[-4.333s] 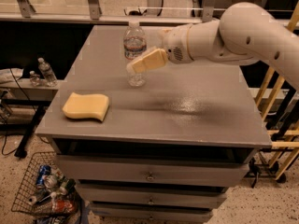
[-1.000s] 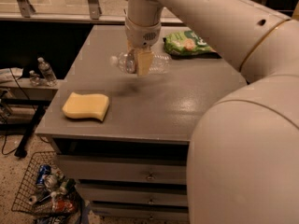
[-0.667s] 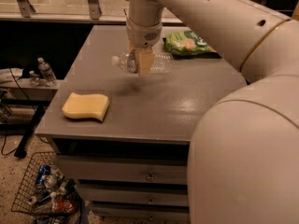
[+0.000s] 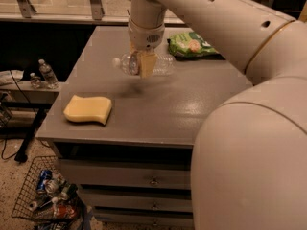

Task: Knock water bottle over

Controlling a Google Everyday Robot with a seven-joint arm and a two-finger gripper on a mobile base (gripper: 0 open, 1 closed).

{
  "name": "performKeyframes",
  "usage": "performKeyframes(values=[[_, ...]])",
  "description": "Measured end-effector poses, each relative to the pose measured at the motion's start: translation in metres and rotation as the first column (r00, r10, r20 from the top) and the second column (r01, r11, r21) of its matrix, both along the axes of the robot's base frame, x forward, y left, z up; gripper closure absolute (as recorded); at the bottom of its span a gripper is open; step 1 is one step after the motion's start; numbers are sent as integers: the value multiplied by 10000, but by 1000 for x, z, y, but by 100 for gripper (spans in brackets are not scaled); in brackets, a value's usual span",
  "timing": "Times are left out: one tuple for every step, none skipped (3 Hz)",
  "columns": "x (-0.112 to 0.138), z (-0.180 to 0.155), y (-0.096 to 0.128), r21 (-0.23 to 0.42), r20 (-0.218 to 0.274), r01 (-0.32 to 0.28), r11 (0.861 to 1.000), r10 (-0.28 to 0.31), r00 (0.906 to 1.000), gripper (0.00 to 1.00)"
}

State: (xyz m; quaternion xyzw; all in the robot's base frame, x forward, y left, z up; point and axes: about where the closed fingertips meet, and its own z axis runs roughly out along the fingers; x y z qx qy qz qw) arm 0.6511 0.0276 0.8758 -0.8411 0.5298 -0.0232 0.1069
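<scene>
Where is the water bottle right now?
In the camera view, the water bottle lies on its side between the hand's fingers, over the grey table, beside the green bag.

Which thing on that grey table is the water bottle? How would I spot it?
On the grey table, look at the far half, where the robot's gripper hangs. The water bottle lies on its side between its fingers: clear plastic with a white cap, unlike the yellow sponge and the green bag.
</scene>
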Motion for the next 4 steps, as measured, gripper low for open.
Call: performKeyframes(values=[[1, -2, 1, 13, 11, -9, 10000, 9, 10000, 12], [2, -3, 2, 24, 18, -18, 10000, 18, 10000, 0], [2, -3, 2, 24, 19, -18, 10000, 18, 10000, 0], [-5, 15, -12, 315, 183, 37, 9995, -43, 9998, 0]])
